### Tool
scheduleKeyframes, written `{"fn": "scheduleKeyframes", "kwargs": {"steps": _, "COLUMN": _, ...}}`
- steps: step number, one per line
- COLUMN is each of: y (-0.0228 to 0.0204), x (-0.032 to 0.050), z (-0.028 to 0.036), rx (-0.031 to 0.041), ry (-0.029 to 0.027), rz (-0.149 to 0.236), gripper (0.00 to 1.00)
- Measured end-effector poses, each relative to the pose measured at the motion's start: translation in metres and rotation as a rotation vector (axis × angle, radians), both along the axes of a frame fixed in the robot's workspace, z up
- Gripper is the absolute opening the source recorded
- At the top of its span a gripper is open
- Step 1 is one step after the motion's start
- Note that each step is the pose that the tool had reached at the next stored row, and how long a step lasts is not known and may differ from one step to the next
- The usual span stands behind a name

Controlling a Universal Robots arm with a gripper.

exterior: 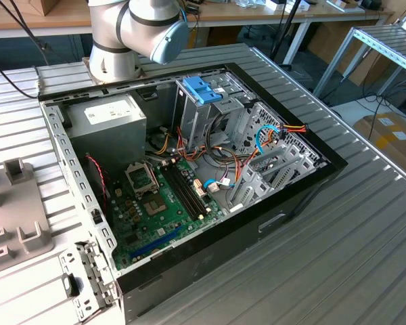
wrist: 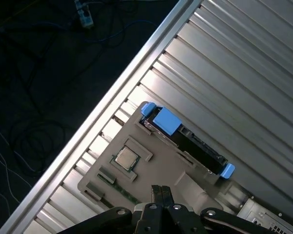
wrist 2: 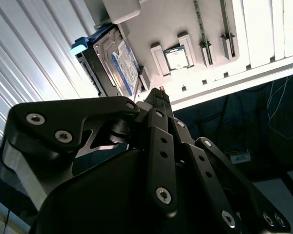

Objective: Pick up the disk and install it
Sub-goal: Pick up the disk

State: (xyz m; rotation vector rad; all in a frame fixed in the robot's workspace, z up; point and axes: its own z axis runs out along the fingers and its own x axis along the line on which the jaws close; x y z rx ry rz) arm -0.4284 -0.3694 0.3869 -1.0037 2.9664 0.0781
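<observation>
Disk (wrist: 193,144) on edge in a slot of the grey tray (wrist: 158,168), blue rails showing, lower side sunk out of sight. Its label is caught only at a slant in the second wrist view. Fingers (wrist: 157,194) pressed together (nothing between them), over the tray near a chip (wrist: 127,158), clear of the disk. In the exterior view the arm (exterior: 132,30) is cut off above the open case (exterior: 257,233) on the tabletop (exterior: 365,244).

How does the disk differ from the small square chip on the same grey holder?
Pose: the disk stands on its edge, the chip lies flat in a recess. Size: the disk is long and larger, the chip small and square. Colour: the disk is dark with blue ends, the chip silvery. Both rest on the grey holder.
</observation>
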Motion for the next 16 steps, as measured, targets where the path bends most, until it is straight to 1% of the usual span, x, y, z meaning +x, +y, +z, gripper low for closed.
{"fn": "scheduleKeyframes", "kwargs": {"steps": 16, "y": 0.0, "x": 0.0, "z": 0.0, "rx": 0.0, "ry": 0.0, "rz": 0.064, "gripper": 0.11}}
